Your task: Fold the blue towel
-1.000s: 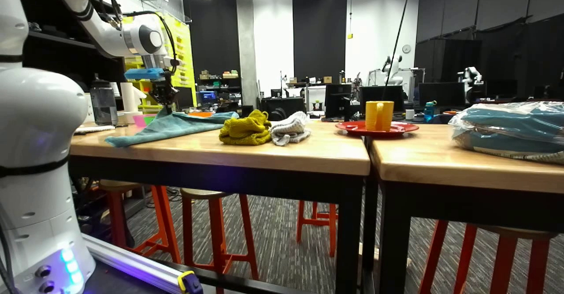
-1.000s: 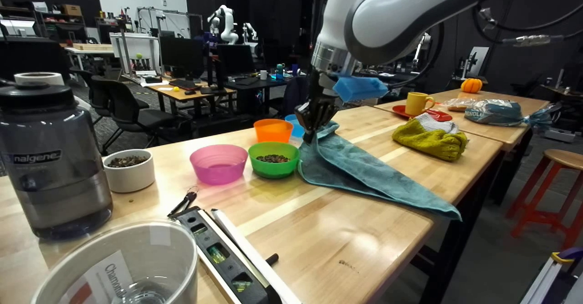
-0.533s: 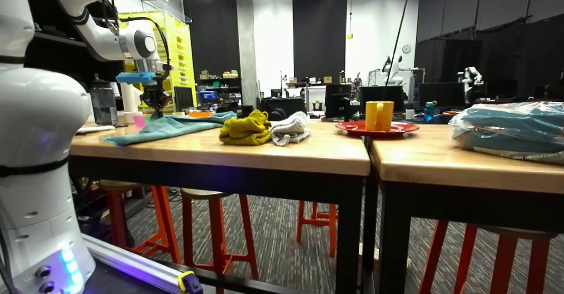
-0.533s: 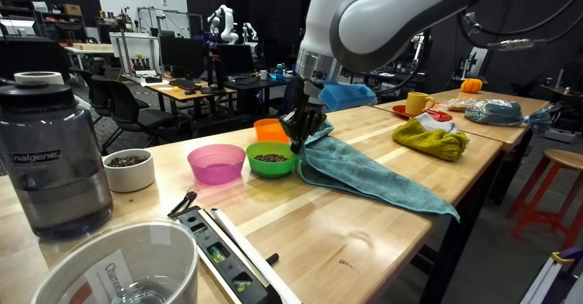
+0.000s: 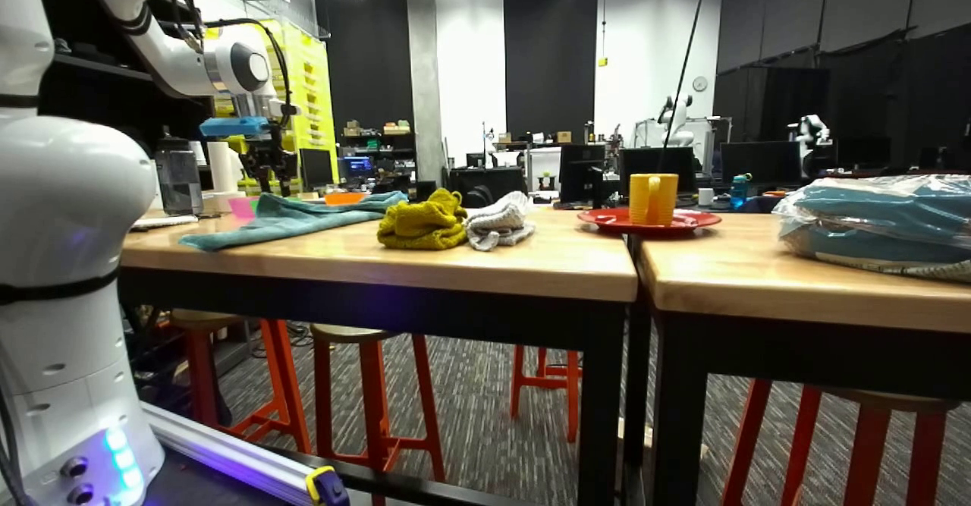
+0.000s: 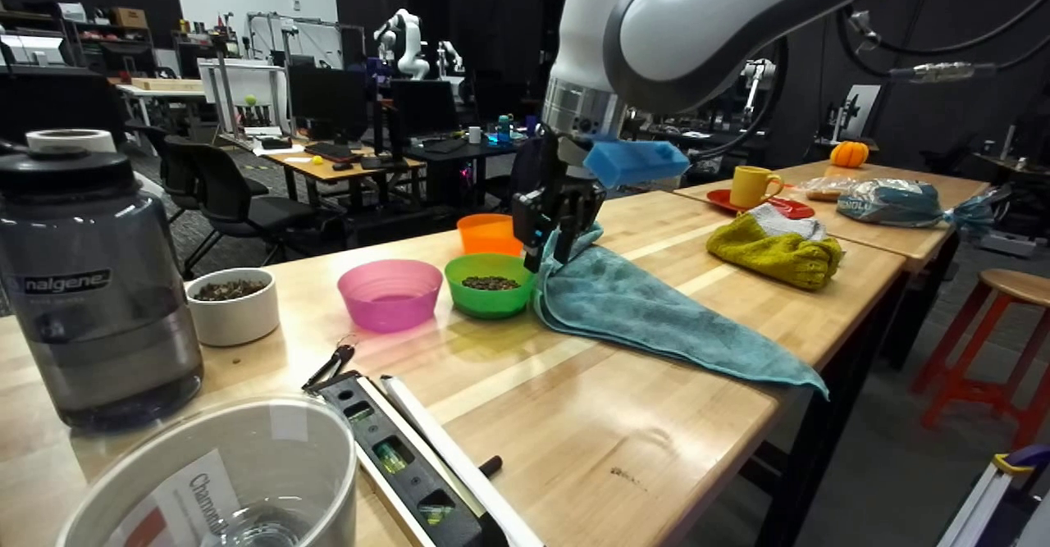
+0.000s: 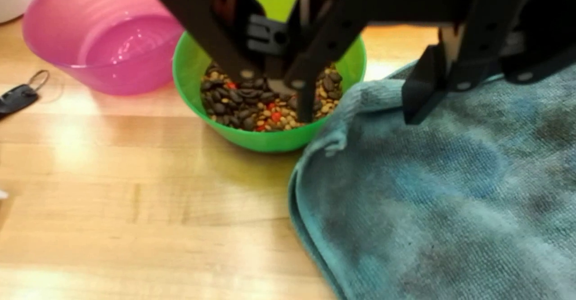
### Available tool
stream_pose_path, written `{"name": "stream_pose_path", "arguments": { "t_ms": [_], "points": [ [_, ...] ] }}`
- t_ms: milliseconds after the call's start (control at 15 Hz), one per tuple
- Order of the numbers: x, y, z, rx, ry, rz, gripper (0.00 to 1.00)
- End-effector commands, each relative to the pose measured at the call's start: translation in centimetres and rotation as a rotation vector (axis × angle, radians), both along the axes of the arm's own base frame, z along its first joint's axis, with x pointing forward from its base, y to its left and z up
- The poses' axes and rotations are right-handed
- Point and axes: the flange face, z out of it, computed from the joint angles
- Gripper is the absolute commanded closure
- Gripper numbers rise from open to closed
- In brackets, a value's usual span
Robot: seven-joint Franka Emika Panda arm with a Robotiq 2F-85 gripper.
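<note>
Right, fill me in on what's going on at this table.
A Franka Panda arm is busy with the blue towel, which is to be folded. Its gripper is open at the towel's rumpled end, beside the green bowl, and holds nothing. In the wrist view the jaws stand apart, one over the bowl, the other over the towel. The towel lies in a long wedge that looks doubled over. An olive-yellow knit cloth sits farther along the table.

Robot arm [image 6: 697, 43] bent, hand [image 7: 359, 116] pointing down, fingers [image 7: 422, 86] spread apart
</note>
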Motion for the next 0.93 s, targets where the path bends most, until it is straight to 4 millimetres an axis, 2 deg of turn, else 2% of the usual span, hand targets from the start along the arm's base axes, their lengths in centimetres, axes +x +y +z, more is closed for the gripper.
{"name": "stream_pose_path", "arguments": {
  "t_ms": [0, 133, 200, 667, 867],
  "points": [
    [-1.0, -2.1, 2.2, -0.014, -0.032, -0.015, 0.14],
    [-0.9, -3.9, 3.1, -0.021, -0.048, -0.036, 0.02],
    [-0.7, -4.8, 3.4, -0.022, -0.055, -0.044, 0.00],
    [2.3, -13.2, 5.2, -0.036, -0.117, 0.043, 0.00],
    [3.7, -15.8, 5.2, -0.040, -0.139, 0.127, 0.00]
  ]
}}
